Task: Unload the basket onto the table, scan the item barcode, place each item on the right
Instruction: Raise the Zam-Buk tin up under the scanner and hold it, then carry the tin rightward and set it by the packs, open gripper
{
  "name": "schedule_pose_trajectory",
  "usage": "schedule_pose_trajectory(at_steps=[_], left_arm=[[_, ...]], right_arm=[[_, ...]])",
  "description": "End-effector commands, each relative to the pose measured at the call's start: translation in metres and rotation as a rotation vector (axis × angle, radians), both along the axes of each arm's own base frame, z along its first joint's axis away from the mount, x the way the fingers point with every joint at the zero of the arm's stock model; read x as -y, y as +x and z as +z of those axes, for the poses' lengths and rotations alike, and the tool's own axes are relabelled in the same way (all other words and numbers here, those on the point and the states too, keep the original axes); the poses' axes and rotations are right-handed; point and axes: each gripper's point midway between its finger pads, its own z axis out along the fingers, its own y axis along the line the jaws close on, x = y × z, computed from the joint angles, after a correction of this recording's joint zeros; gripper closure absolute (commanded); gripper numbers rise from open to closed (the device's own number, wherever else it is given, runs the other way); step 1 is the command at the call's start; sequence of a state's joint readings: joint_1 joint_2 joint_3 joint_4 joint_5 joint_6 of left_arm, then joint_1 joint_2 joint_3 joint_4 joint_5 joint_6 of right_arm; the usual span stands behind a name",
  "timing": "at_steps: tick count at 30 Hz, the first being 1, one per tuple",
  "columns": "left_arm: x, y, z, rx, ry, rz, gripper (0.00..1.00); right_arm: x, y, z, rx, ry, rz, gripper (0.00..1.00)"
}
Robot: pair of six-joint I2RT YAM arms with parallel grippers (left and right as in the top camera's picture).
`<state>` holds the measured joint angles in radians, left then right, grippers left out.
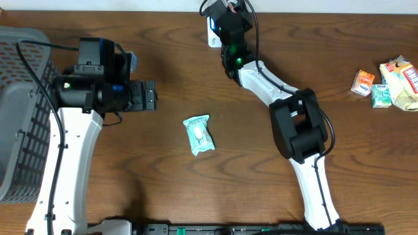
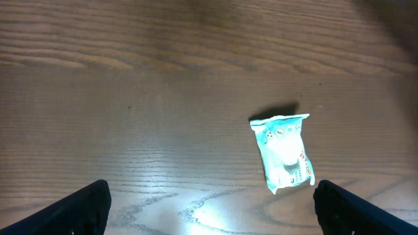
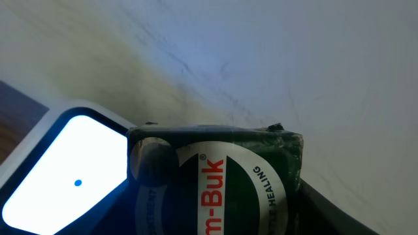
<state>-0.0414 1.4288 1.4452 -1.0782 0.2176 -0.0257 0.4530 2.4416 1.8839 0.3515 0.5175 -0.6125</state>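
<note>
Up at the far edge of the surface (image 1: 163, 39), the right pincer (image 1: 225, 21) pinches the green box (image 3: 215, 179) just beside the lit scanner (image 3: 65, 170), barcode side unseen, while the left pincer (image 2: 210, 209) hangs spread wide, well apart.

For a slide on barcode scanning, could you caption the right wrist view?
Green box printed "m-Buk", held beside the scanner, its window glowing white.

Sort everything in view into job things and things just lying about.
Job: green box, held by right gripper; lit scanner.
Lying about: teal packet, grey basket, snack packets at the right edge.
</note>
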Motion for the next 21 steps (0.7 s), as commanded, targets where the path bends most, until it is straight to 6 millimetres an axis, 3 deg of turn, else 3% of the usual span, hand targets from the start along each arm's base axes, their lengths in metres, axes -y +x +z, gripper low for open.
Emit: schedule_pose_trajectory(at_steps=[1, 8, 15, 21], left_arm=[[-0.001, -0.002, -0.003, -0.011, 0.010, -0.001, 0.02], [-0.001, -0.002, -0.003, -0.011, 0.010, -0.001, 0.02], [-0.001, -0.002, -0.003, -0.011, 0.010, -0.001, 0.02], [-0.001, -0.002, -0.003, -0.011, 0.010, -0.001, 0.02]], right_arm=[[0.008, -0.002, 0.042, 0.070, 0.055, -0.056, 0.46], [0.060, -0.015, 0.087, 0.034, 0.156, -0.184, 0.50], [0.126, -0.050, 0.082, -0.153, 0.336, -0.371, 0.49], [0.186, -0.089, 0.052, -0.317, 0.509, -0.588, 0.53]])
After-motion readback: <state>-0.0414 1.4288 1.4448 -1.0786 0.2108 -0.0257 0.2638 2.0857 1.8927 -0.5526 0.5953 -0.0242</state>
